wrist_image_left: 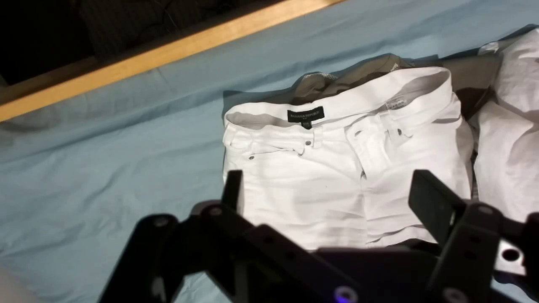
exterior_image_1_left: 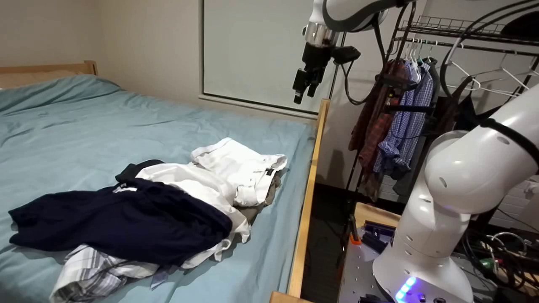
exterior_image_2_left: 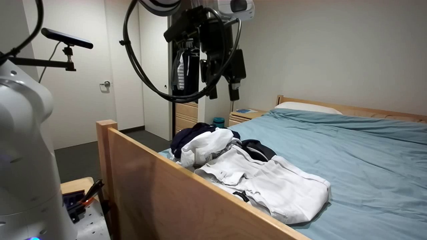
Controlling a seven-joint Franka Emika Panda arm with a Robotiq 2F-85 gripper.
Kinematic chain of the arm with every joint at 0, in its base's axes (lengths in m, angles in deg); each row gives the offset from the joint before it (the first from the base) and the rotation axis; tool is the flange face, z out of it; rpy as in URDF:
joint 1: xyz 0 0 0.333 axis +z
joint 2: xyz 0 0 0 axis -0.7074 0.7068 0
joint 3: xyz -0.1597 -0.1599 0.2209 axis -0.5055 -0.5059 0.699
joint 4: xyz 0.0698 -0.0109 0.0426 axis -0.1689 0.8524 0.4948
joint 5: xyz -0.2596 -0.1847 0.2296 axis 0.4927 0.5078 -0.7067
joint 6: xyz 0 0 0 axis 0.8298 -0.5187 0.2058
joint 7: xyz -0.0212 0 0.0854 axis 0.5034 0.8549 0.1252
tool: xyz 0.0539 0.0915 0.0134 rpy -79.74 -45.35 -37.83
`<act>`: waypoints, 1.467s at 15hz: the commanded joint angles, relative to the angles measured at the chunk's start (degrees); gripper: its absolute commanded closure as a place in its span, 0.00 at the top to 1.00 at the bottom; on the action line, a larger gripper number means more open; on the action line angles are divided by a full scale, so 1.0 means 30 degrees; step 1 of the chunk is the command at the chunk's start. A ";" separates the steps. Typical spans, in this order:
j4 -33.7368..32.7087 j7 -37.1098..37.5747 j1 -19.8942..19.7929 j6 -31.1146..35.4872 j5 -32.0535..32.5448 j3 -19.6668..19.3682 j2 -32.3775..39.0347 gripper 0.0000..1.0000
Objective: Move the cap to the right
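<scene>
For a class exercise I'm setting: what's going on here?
A robot arm holds its claw open and empty, high above a bed. White pants lie below, untouched. Nearby, a navy garment lies partly over a plaid one. No person is in view, and nothing is being handled at this moment.

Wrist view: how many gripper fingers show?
2. One finger is left of the picture's centre, the other finger right of it, spread apart with white pants showing between them. No others seem hidden.
</scene>
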 commanded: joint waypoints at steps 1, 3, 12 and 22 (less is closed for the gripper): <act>-0.0050 -0.0038 -0.0057 -0.0053 -0.0043 0.0049 0.0018 1.00; -0.0050 -0.0037 -0.0057 -0.0053 -0.0043 0.0049 0.0018 1.00; -0.4089 0.2261 0.2126 -0.0646 -0.3517 0.1773 0.3868 1.00; -0.7945 0.6280 0.2701 -0.1148 -0.4975 0.2968 0.9775 1.00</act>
